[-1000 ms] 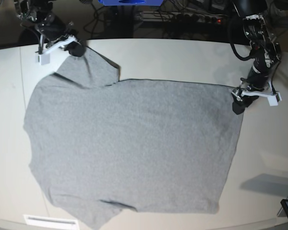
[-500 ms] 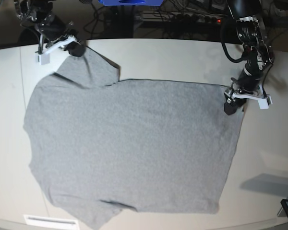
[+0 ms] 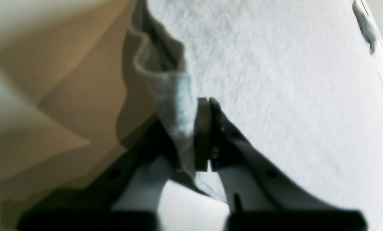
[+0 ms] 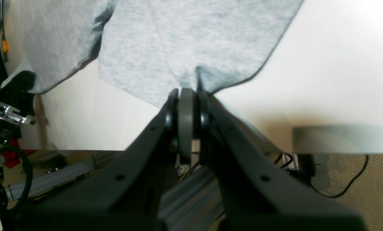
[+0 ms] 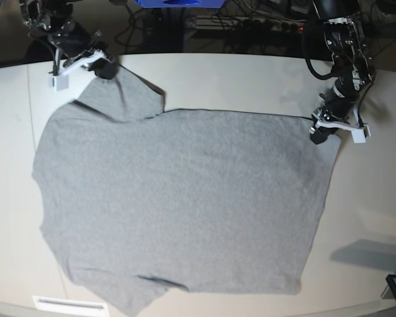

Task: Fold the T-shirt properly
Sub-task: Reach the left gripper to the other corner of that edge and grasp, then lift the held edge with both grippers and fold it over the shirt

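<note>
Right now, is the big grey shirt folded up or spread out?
Spread out: the heather-grey cotton T-shirt lies flat across the table; only one sleeve is lifted.

The left gripper (image 3: 208,134) is still closing, its two dark fingers a little apart, with grey cloth between them. A rumpled fold of the grey shirt (image 3: 275,83) runs down between the fingers, covering the left pad, its hem edge curling in a wave above and to the left of the fingertips; whether the cloth is held fast yet cannot be told. To the right of the gripper and beyond it the shirt spreads out smooth and pale, filling most of the view. To the left of the fold lies the tan table (image 3: 66,96), crossed by soft shadows. The picture is blurred throughout.
</note>
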`<act>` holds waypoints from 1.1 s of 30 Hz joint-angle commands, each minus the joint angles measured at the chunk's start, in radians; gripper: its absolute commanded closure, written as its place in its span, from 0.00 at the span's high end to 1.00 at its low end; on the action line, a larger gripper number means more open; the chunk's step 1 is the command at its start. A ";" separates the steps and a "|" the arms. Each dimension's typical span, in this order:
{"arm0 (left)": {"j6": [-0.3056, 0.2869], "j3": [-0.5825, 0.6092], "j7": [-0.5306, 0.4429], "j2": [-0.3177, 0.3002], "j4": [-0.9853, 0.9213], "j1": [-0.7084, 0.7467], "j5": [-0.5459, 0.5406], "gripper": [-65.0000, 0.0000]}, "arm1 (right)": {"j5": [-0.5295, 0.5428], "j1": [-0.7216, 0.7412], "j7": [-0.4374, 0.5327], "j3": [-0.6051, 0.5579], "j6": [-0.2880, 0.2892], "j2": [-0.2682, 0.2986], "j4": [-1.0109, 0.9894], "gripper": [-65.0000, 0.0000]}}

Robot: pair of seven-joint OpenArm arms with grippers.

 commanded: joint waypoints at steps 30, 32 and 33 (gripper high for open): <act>0.026 -0.105 0.133 -0.029 0.205 0.018 0.021 0.00 | 0.012 0.081 0.009 0.010 0.007 0.101 0.081 0.01; 0.026 -0.122 0.153 -0.029 0.205 0.009 0.019 0.00 | 0.012 0.096 0.009 0.012 0.007 0.106 0.081 0.01; 0.026 -0.128 0.159 -0.029 0.205 0.006 0.019 0.00 | 0.013 0.104 0.009 0.012 0.007 0.116 0.081 0.01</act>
